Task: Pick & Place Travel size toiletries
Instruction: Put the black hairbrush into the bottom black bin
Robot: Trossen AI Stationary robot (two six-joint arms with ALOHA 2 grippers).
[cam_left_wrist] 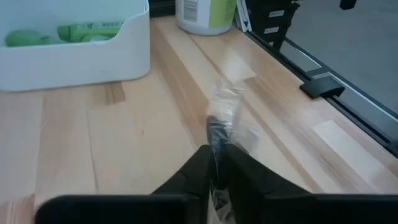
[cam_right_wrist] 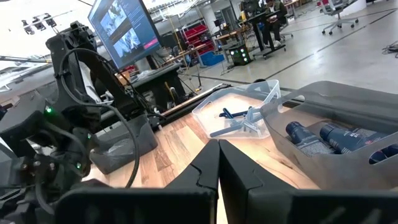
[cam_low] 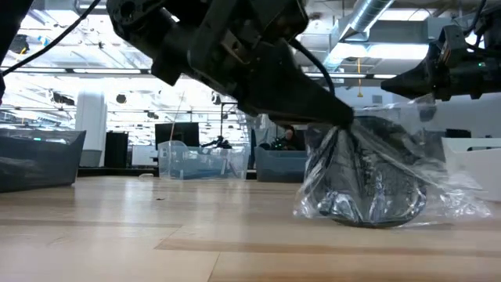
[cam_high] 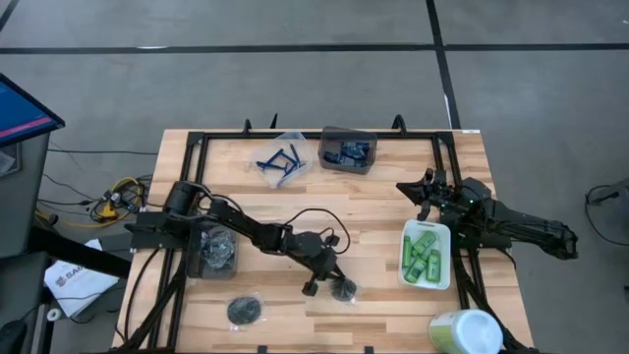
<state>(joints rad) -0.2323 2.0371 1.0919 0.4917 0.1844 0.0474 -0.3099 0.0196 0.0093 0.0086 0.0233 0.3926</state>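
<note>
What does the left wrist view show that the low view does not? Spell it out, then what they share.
Only the left wrist view: the green mini bottles inside the white tray, and the pale-green-topped tub beyond it.

Only the low view: the wrapped disc resting on the table, the clear bin and the grey bin farther back.

Both: the left gripper pinching the disc's clear wrap on the wooden table.

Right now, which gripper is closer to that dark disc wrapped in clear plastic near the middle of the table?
The left gripper: it is pinching the clear wrap of the wrapped disc. The right gripper hangs shut far off, beyond the white tray of green bottles.
</note>
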